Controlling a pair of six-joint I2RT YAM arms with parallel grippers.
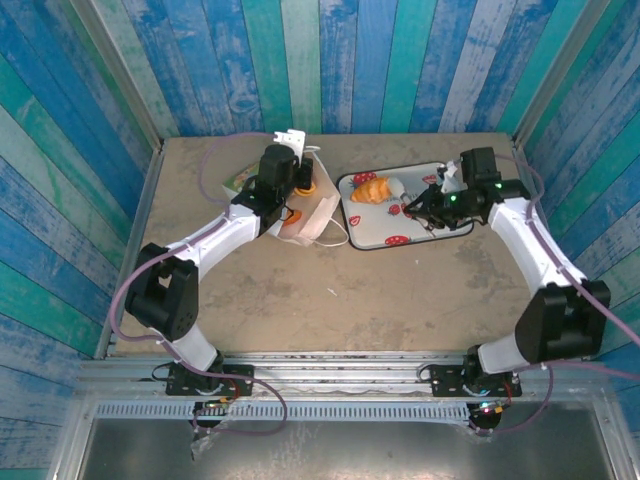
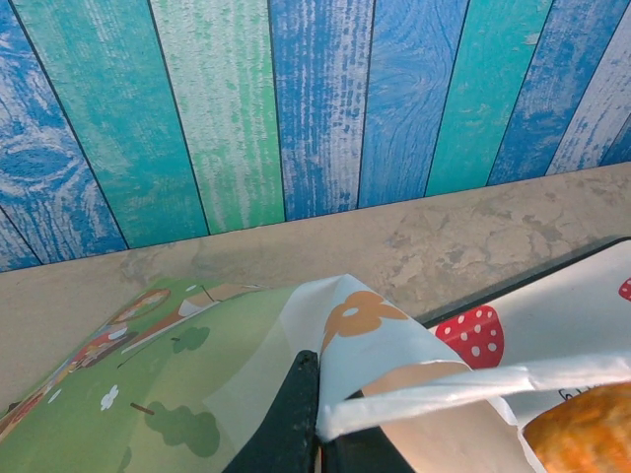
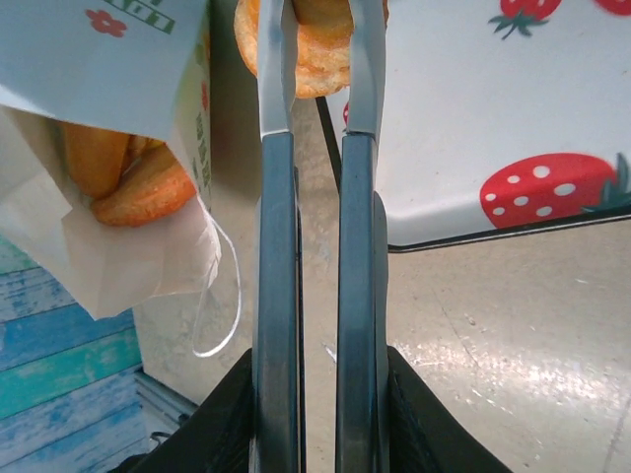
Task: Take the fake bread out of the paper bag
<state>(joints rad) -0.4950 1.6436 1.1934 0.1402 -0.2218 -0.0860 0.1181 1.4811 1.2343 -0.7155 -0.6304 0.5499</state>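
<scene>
Left end effector [image 2: 317,443] pinches paper bag [image 2: 375,335] rim, just left of centre at back of worktop [image 1: 300,290]. Right end effector [image 3: 317,394] clamps tongs [image 3: 276,246]; tips nip fake bread [image 3: 320,49] at tray [image 3: 473,99] left edge, more inside bag. Bread probably light, stiff, glossy-slippery: grip across middle.

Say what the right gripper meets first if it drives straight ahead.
The right gripper has its jaws shut on the metal tongs, whose tips pinch a piece of fake bread at the tray edge; that bread comes first. Depth beyond is unclear.
</scene>
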